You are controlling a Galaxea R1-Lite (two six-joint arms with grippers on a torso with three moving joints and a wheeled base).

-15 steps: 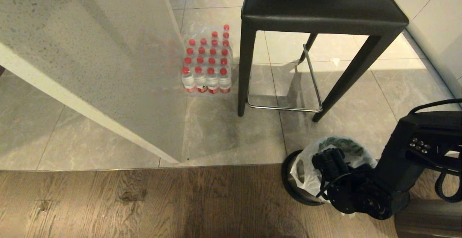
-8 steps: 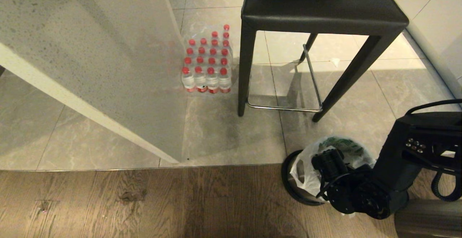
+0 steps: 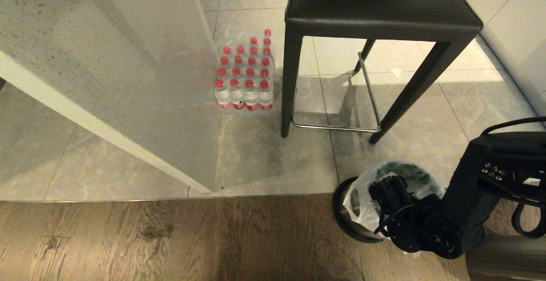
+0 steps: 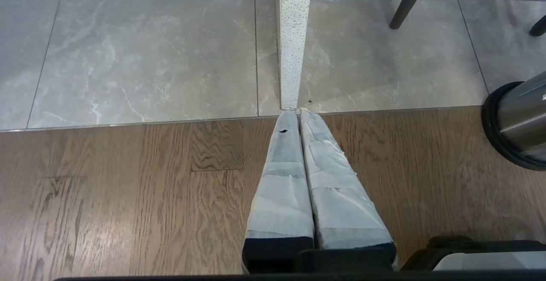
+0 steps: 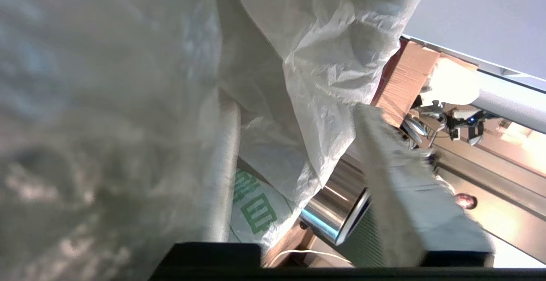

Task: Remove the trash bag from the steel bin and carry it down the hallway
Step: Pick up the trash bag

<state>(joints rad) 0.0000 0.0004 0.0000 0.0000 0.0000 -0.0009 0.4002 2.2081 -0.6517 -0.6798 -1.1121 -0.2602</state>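
Grey marble-look floor tiles (image 3: 264,161) cover the far part of the scene and meet brown wood flooring (image 3: 170,238) along a straight seam on the near side. At far left a speckled pale slab (image 3: 106,72) slants down to a corner at that seam. Beside it, on the tiles, stands a wrapped pack of red-capped bottles (image 3: 244,76). To its right is a black stool (image 3: 379,6) with a chrome footrest bar.

Near right, the steel bin (image 3: 343,212) stands at the tile-wood seam, in front of the stool's right leg. The trash bag (image 3: 362,204) sits inside it, white plastic with green print, its edge draped over the steel rim on the left side.

Right tool (image 5: 298,144): lowered into the bin mouth from the right. In the right wrist view its two wrapped fingers (image 5: 401,174) stand apart with folds of bag film lying between them; the jaws are parted, not closed on the plastic.

Left tool (image 4: 298,114): not seen in the head view. In the left wrist view it hangs above the wood flooring, left of the bin, fingers pressed together and holding nothing.
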